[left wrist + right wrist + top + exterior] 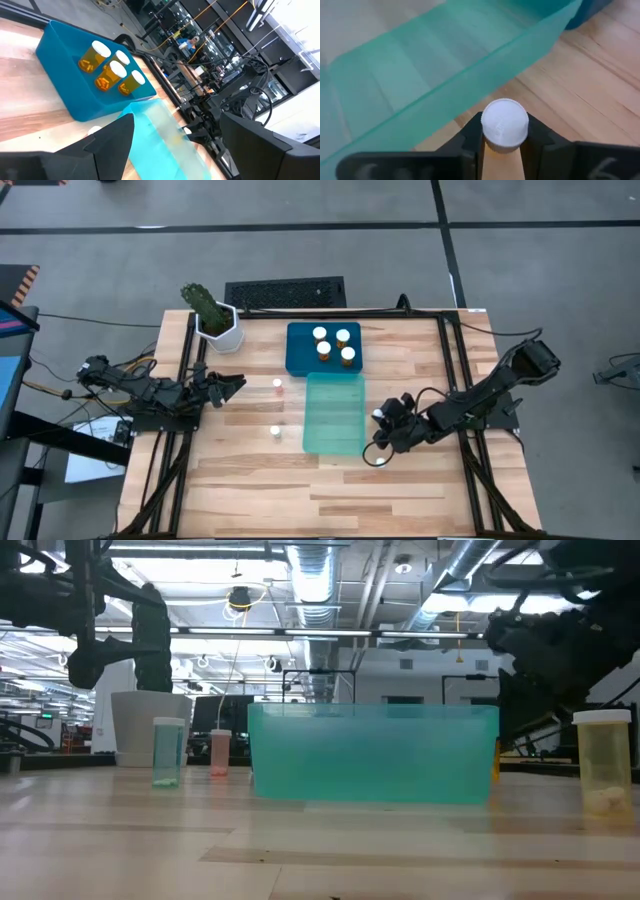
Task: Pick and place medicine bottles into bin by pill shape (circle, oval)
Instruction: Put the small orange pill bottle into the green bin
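Four amber medicine bottles with white caps point(333, 345) stand in the blue bin point(298, 362), also seen in the left wrist view point(107, 75). Two more bottles stand on the table point(277, 385) point(274, 432), left of the translucent teal bin point(335, 413). Another bottle point(375, 458) stands at the teal bin's near right corner, with pale pills at its bottom point(603, 798). My right gripper point(381, 448) is shut on a different bottle, farther back beside the teal bin's right wall. My left gripper point(238, 383) is open and empty at the table's left, near the plant pot. My right gripper pinches the bottle between its two fingers point(470, 135), just under the white cap point(504, 120). The fingers slant down from the table's far right side. The bottle stands upright with its base on the table point(605, 810).
A white plant pot point(220, 330) with a green plant stands at the far left corner. The teal bin's wall point(445, 85) is right in front of the right gripper. Bare wood lies along the table's near edge point(320, 500).
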`<move>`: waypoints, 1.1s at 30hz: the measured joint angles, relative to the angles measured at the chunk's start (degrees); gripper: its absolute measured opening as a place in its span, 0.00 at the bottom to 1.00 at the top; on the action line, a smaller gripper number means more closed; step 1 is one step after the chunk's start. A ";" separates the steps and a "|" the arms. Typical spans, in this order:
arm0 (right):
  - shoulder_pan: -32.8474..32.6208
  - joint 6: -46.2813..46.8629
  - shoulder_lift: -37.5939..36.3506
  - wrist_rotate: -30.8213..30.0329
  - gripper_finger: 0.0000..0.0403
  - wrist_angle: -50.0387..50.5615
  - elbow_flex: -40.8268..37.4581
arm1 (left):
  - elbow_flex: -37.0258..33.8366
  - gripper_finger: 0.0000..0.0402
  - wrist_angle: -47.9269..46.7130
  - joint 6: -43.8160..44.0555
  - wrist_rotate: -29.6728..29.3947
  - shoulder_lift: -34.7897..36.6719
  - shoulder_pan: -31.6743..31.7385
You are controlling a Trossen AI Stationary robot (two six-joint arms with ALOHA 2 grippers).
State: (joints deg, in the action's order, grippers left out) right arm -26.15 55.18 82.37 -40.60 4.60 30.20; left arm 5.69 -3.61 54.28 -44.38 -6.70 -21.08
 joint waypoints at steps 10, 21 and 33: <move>0.01 -1.99 -4.73 -1.21 0.28 16.58 7.66 | 0.00 0.72 -0.76 -0.02 0.02 -0.02 0.01; 4.60 -17.12 -10.63 -1.36 0.27 13.32 14.06 | 0.00 0.72 -1.97 -0.02 0.00 0.00 0.00; 16.27 -31.77 4.76 7.92 0.27 -15.72 15.60 | 0.00 0.72 -3.31 -0.03 0.00 -0.01 0.01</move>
State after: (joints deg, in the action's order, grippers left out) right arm -9.88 23.40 87.13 -32.68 -11.11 45.80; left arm 5.69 -6.92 54.25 -44.38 -6.71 -21.07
